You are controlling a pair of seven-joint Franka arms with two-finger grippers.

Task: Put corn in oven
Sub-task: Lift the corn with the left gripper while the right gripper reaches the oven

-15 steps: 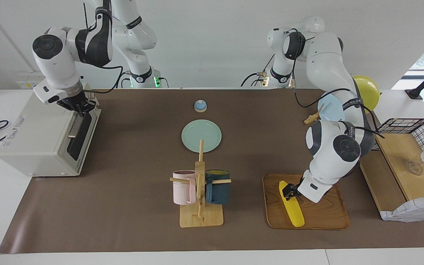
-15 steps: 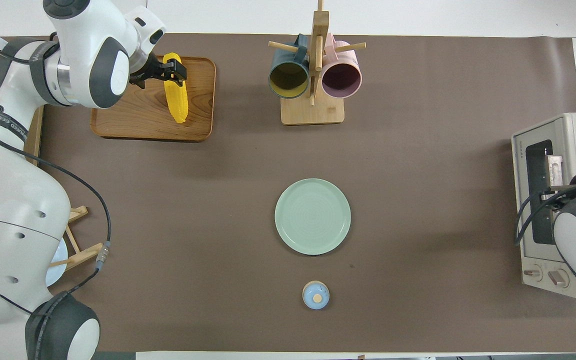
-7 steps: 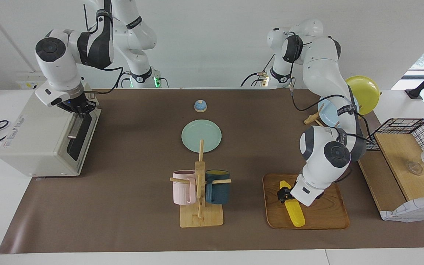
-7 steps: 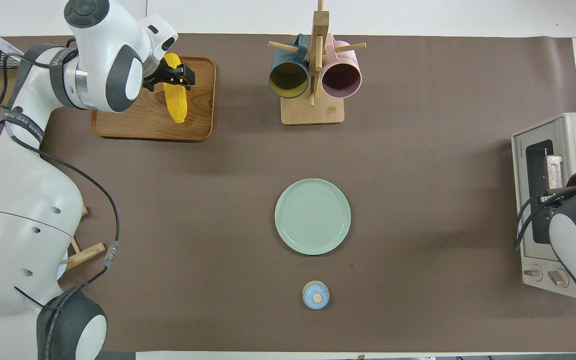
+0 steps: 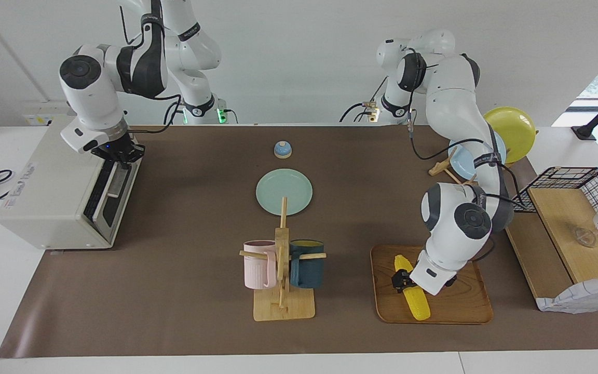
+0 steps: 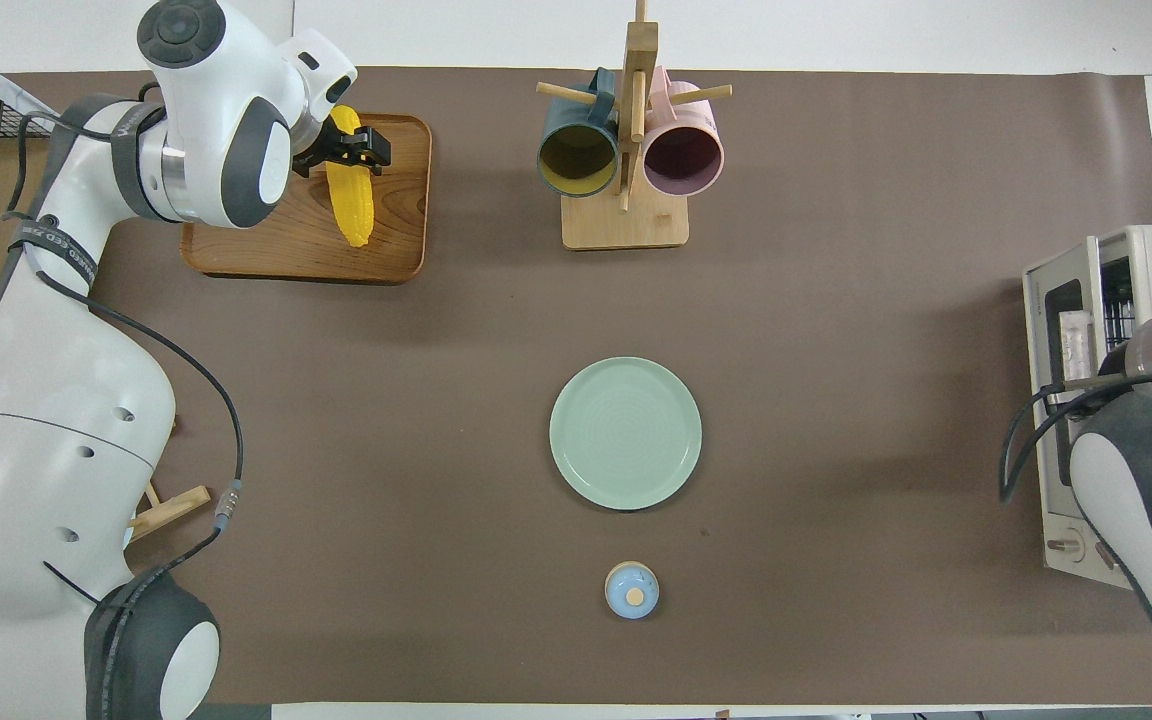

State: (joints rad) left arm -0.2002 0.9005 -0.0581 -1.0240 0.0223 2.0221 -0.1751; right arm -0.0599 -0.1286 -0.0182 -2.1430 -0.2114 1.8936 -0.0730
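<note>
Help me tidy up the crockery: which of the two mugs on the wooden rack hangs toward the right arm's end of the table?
The pink mug; the dark blue mug hangs toward the left arm's end.

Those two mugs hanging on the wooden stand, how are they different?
The pink mug is pale pink outside and dark purple inside; the dark blue mug has a yellowish inside. The pink mug hangs toward the right arm's end of the table, the dark blue mug toward the left arm's. Both hang sideways on pegs of the wooden stand, and look alike in size and shape.
</note>
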